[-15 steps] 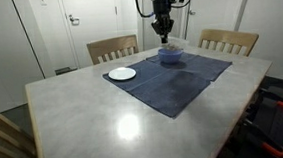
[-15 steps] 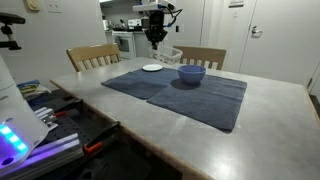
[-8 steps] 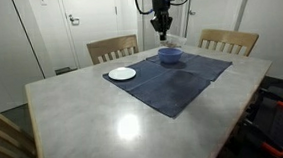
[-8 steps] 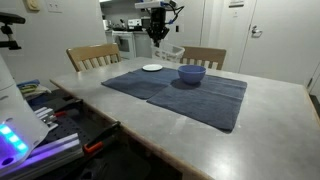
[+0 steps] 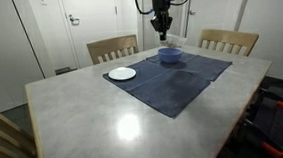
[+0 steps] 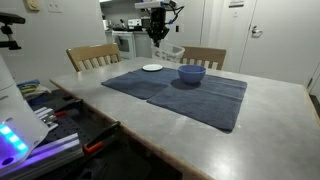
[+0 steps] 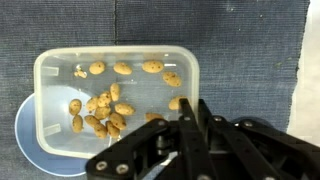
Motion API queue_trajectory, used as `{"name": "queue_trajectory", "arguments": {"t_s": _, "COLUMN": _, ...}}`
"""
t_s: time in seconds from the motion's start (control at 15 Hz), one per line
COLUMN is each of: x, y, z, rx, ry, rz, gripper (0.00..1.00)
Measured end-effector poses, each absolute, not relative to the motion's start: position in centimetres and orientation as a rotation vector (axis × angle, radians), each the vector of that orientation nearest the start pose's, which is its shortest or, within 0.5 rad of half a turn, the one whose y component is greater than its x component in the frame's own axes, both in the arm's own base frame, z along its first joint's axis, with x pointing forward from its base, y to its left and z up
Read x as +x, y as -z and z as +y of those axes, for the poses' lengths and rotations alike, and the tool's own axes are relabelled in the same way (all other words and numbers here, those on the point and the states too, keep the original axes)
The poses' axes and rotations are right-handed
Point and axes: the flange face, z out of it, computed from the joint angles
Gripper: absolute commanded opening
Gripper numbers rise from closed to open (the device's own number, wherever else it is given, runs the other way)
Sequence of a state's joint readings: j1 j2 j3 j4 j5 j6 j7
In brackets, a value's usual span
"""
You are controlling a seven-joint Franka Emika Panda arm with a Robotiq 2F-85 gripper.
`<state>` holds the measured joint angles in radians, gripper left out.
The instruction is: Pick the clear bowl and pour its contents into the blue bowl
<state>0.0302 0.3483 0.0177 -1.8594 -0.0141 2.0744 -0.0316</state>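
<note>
In the wrist view the clear bowl [image 7: 120, 85] is a squarish transparent container holding several tan nuts [image 7: 100, 108]. My gripper [image 7: 192, 108] is shut on its right wall. Beneath the clear bowl's lower left corner, part of the blue bowl [image 7: 28, 150] shows. In an exterior view the gripper [image 6: 157, 36] holds the clear bowl [image 6: 172, 53] in the air, tilted, above and behind the blue bowl [image 6: 191, 74]. In an exterior view the gripper [image 5: 162, 29] hangs just above the blue bowl [image 5: 170, 55]; the clear bowl is hard to make out there.
A dark blue cloth mat [image 5: 172, 82] [image 6: 180, 92] [image 7: 230, 40] covers the far part of the grey table [image 5: 94, 122]. A white plate [image 5: 122, 73] [image 6: 152, 68] lies on the mat's corner. Wooden chairs [image 5: 112, 48] [image 5: 229, 41] stand at the far edge.
The gripper has risen slightly with the clear bowl in its grip over the first half second, then held still. The blue bowl and plate have not moved.
</note>
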Motion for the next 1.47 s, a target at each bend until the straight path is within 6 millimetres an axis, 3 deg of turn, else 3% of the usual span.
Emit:
{"name": "queue_trajectory", "arguments": {"t_s": 0.33, "x": 61.6, "y": -32.2, "z": 2.8, "rx": -3.139, "ry": -0.21, "rz": -0.136, "gripper": 0.1}}
{"name": "queue_trajectory", "arguments": {"t_s": 0.4, "x": 61.6, "y": -32.2, "z": 2.8, "rx": -3.139, "ry": -0.21, "rz": -0.136, "gripper": 0.02}}
{"name": "queue_trajectory", "arguments": {"t_s": 0.87, "x": 61.9, "y": -32.6, "z": 2.5, "rx": -3.139, "ry": -0.192, "rz": -0.139, "gripper": 0.02}}
{"name": "queue_trajectory", "arguments": {"t_s": 1.47, "x": 63.5, "y": -35.0, "z": -0.9, "rx": -3.043, "ry": -0.059, "rz": -0.263, "gripper": 0.02}}
